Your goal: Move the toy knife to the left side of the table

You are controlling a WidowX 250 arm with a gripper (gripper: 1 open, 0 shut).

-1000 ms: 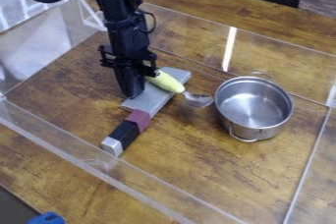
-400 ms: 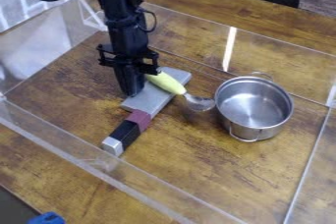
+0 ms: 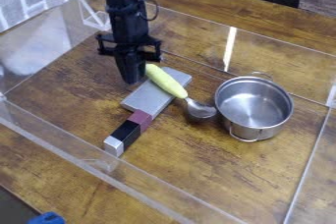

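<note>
The toy knife [image 3: 141, 108] lies flat near the middle of the table [image 3: 79, 174], grey blade toward the far side, maroon-and-black handle with pale tip pointing toward the near-left.

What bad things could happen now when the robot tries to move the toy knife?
The gripper is shut and holds nothing; the grey-bladed toy knife with the maroon handle lies on the wooden table, so it may never get moved.

The yellow-handled spoon lies across the blade and could get dragged along or flipped.

The spoon's bowl sits close to the small metal pot, which might get bumped.
</note>
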